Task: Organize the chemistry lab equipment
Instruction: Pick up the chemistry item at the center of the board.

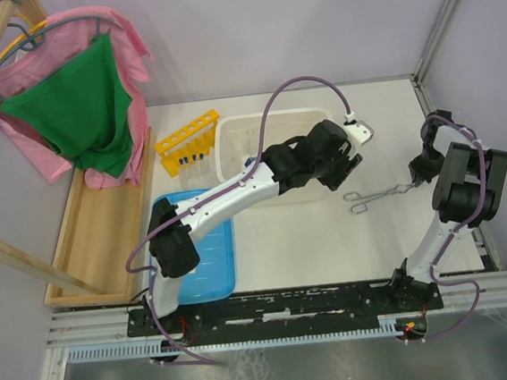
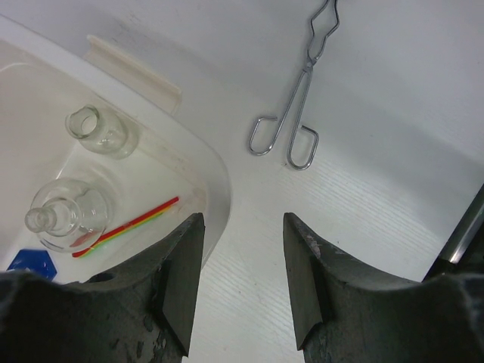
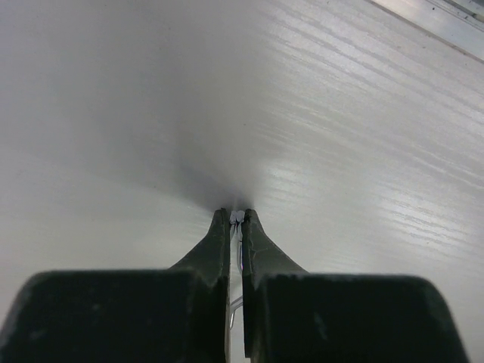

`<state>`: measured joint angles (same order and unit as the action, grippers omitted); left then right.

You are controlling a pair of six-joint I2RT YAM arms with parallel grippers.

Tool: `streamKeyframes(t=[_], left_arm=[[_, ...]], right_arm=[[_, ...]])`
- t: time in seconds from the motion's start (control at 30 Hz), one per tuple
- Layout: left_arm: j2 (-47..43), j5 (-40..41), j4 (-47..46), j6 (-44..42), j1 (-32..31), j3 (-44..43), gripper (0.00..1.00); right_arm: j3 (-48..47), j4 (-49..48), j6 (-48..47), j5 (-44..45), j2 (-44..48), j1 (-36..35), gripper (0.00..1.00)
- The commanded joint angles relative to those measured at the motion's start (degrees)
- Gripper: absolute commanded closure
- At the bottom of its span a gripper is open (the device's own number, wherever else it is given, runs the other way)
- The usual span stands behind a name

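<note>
Right pincer: I have the right pincer [image 3: 236,219] squeezed to a sliver. A bit of thin bright metal shows between its tips, and I take that for the working end of the tongs [image 2: 286,125], because from above the pincer sits right at that end.
Tongs: they lie flat on the bare table [image 1: 332,254], to the right of the tub [image 2: 219,189] and apart from it, with the handle loops toward the tub.
Why that grip: flat metal gives nothing to hold except from low down at one end, and gripping the narrow end leaves the loops free, as I judge it.
Left pincer: the left pincer [image 2: 242,223] is about half open with nothing between its jaws. It hangs over the tub's near corner, and I judge that keeps it out of the right arm's way.
In the tub: two glass flasks [image 2: 98,132], with thin coloured rods [image 2: 125,227] just beside the nearer one.
Rack: the yellow rack [image 1: 189,140] stands outside the tub at its far left corner and holds blue-capped tubes [image 1: 198,157].
Edges: the tub wall rises between the tongs and the tub floor, so anything going in must clear the rim.
Open room: there is bare table between the tub and the right arm. The blue lid [image 1: 208,257] takes the near left.
</note>
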<state>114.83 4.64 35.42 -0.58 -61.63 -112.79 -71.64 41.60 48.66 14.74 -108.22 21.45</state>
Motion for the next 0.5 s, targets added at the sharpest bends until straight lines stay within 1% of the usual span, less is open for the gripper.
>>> streamKeyframes(t=[0.0,0.2,0.47], left_arm=[[-4.0,1.2,-2.5,-2.1,-0.2,0.5,0.46],[-4.1,1.1,-2.5,-1.9,-0.2,1.0,0.46],[-4.0,-1.9,-2.6,-0.4,-0.2,0.1,0.44]], right_arm=[[1.1,-0.4,0.9,1.8,0.2,-0.6,0.99],[1.0,0.5,-1.3,3.4,5.3,-1.4,0.99],[1.2,2.9,-3.6,5.6,19.1,-2.1,0.99]])
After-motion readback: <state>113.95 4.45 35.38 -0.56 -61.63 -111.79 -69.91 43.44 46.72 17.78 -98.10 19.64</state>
